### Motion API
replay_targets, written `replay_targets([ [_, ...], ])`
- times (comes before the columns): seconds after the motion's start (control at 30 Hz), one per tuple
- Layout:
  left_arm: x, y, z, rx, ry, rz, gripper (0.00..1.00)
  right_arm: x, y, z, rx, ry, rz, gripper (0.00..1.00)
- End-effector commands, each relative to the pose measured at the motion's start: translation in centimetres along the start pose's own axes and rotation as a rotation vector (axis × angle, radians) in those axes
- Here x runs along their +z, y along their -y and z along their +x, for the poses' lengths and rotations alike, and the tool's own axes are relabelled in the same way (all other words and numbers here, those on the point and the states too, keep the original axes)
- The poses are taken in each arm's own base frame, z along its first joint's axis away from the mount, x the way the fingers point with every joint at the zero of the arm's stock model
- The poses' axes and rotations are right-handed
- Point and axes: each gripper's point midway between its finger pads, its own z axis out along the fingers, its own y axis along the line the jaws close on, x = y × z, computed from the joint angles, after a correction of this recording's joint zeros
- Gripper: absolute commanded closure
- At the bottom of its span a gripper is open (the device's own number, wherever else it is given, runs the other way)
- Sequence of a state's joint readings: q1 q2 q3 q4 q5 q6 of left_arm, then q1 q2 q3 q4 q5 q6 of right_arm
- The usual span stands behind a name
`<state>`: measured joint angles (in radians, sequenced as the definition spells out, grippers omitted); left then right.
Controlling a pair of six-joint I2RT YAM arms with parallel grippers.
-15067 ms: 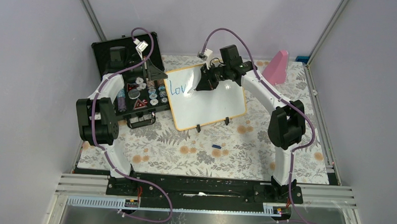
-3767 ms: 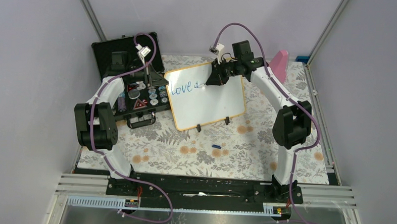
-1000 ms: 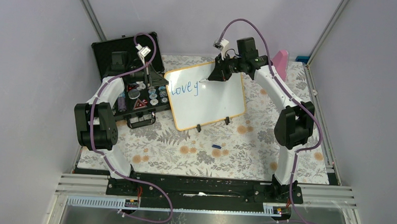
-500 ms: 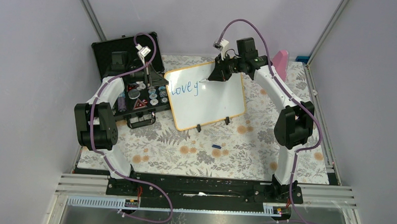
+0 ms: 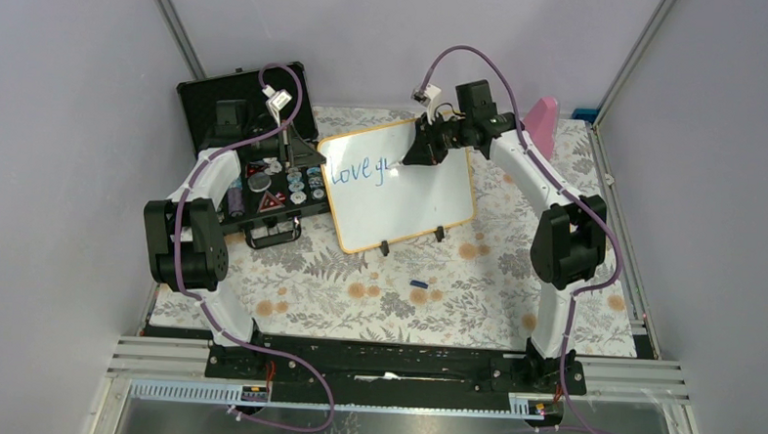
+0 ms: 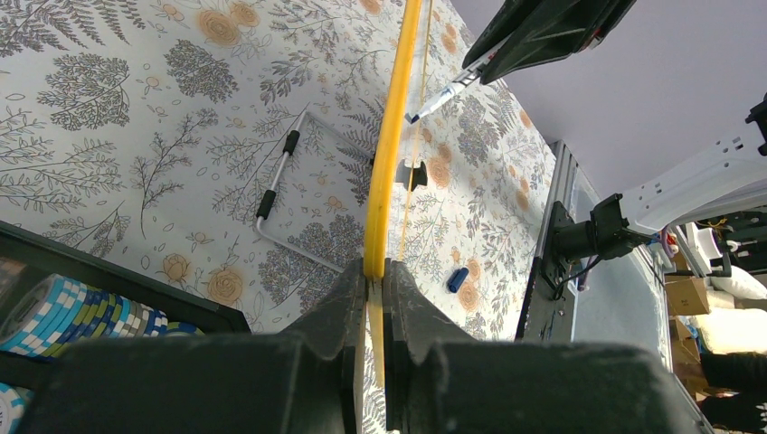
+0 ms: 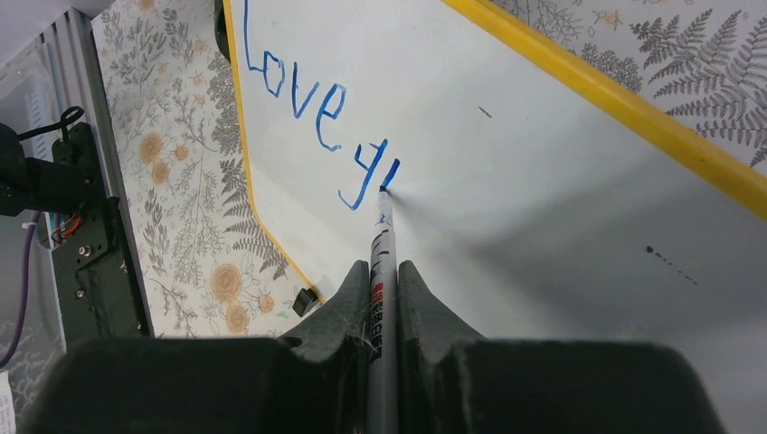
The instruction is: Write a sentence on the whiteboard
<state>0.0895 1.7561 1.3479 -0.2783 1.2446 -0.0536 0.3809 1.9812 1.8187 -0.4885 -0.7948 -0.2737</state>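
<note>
Right claw [image 7: 383, 271] shifted right, clamped on marker [image 7: 384, 226], tip touching whiteboard [image 7: 543, 181], left claw [image 6: 375, 269] pinching whiteboard rim

enclosure is closed in on three sides by plain pale lilac walls [image 5: 62, 115]. corners are framed by slanted aluminium profiles [image 5: 178, 37]. a floral cloth [image 5: 377, 295], grey ferns and orange blooms on white, is spread flat between them. near edge is bounded by slotted aluminium rails [image 5: 627, 376] and a grey metal sheet [image 5: 400, 423]. lighting is even, shadows are kept soft.
</note>
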Motion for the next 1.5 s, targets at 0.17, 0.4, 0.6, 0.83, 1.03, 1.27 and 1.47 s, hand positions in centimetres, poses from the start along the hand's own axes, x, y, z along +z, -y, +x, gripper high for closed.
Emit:
replay_targets([
  [0.17, 0.1, 1.2, -1.6, 0.085, 0.016, 0.027, 1.0, -0.7, -0.3, -0.5, -0.06, 0.011, 0.034, 1.0],
  [0.4, 0.1, 1.2, -1.7, 0.084, 0.016, 0.028, 1.0, -0.7, -0.2, -1.3, -0.059, 0.024, 0.034, 1.0],
  [0.6, 0.1, 1.2, -1.6, 0.085, 0.016, 0.028, 1.0, -0.8, -0.1, -2.0, -0.066, 0.036, 0.042, 1.0],
  [0.83, 0.0, 1.2, -1.6, 0.085, 0.017, 0.026, 1.0, -0.8, 0.3, -2.5, -0.065, 0.042, 0.054, 1.0],
  [1.03, 0.0, 1.2, -1.7, 0.088, 0.017, 0.027, 1.0, -1.1, 0.8, -2.6, -0.06, 0.047, 0.066, 1.0],
  [1.27, 0.0, 1.2, -1.6, 0.085, 0.016, 0.027, 1.0, -1.6, 1.1, -2.6, -0.06, 0.05, 0.079, 1.0],
  [1.47, 0.0, 1.2, -1.7, 0.087, 0.018, 0.025, 1.0, -2.0, 1.2, -2.6, -0.06, 0.052, 0.084, 1.0],
])
